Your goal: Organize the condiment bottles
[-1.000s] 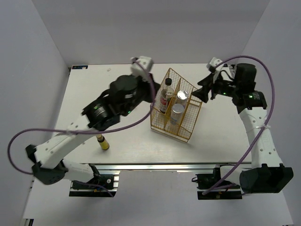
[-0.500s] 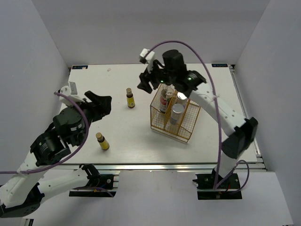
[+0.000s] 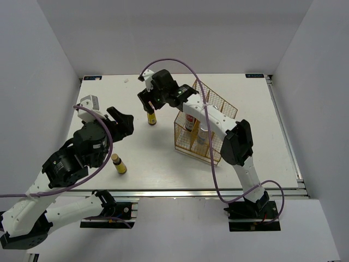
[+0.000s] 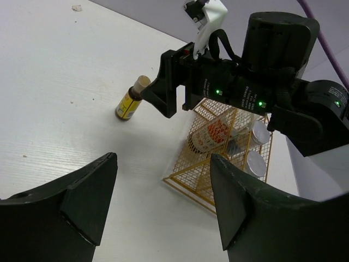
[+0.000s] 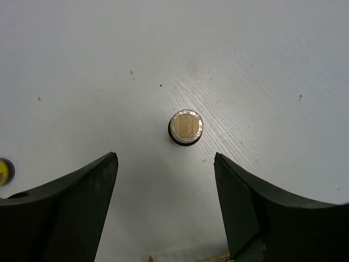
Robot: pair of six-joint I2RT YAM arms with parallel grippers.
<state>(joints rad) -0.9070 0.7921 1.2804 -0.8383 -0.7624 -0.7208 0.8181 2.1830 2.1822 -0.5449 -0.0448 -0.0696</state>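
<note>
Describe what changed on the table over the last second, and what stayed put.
The right gripper swung from the right of the gold wire basket across it to hover open over the far small amber bottle. The left gripper, open, withdrew leftward from there. Nothing was grasped. The basket, its three bottles and the near amber bottle stayed put.

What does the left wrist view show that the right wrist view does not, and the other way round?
Only left wrist: the right arm, plus the red-label bottle and two silver lids in the basket. Only right wrist: a second amber bottle's yellow label at the left edge. Both: the amber bottle standing on the table, and part of the basket.
</note>
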